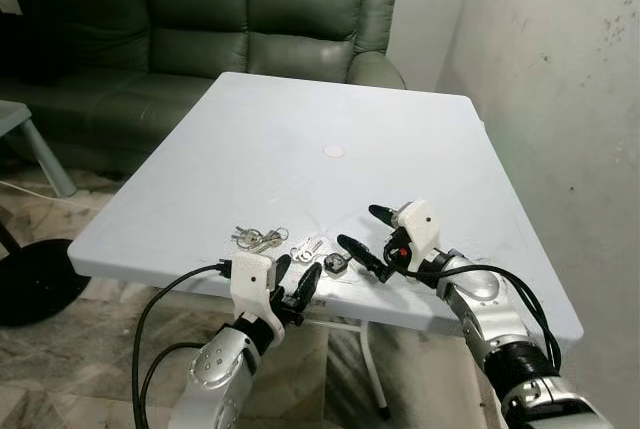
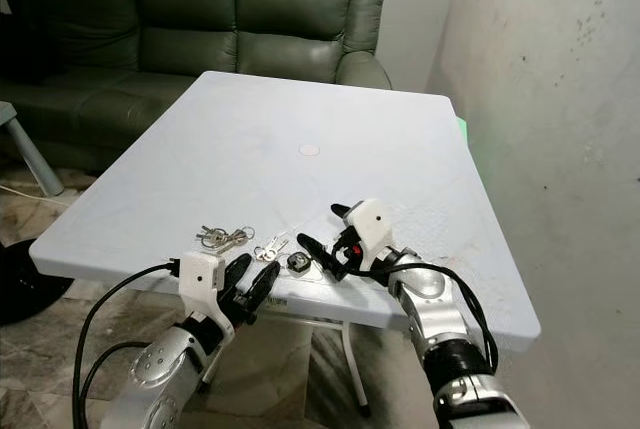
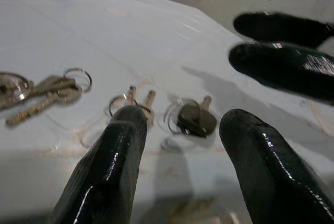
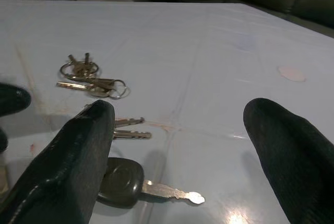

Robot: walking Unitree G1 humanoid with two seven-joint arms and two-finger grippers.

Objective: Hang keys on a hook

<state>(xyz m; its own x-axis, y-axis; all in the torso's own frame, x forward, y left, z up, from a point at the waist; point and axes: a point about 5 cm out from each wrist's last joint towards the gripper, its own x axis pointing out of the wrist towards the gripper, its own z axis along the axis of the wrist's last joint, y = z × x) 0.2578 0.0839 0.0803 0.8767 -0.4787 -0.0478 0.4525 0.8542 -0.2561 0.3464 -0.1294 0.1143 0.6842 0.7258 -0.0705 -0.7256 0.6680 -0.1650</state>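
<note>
- Left end effector (image 1: 296, 287): fingers spread apart, empty, at the near edge of the counter (image 1: 250, 139), pointing toward 12 o'clock.
- Right end effector (image 1: 365, 237): fingers spread wide, empty, low over the counter, pointing toward 9 o'clock.
- Black-headed key (image 1: 335, 263): flat on the counter, just off the tip of the right end effector's lower finger (image 4: 68, 166) and at 2 o'clock from the left end effector. Nothing is touching it.
- Small pair of silver keys (image 1: 306, 247): on a ring, lying just at 9 o'clock of the black-headed key.
- Larger bunch of keys (image 1: 258, 239): several on rings, farther toward 9 o'clock, apart from the pair.
- Round mark (image 1: 333, 151): pale disc near the counter's middle, at 12 o'clock from the keys.
- Dark green sofa (image 1: 200, 29): behind the counter's far edge.
- Wall (image 1: 560, 69): rough, white, along the counter's 3 o'clock side.
</note>
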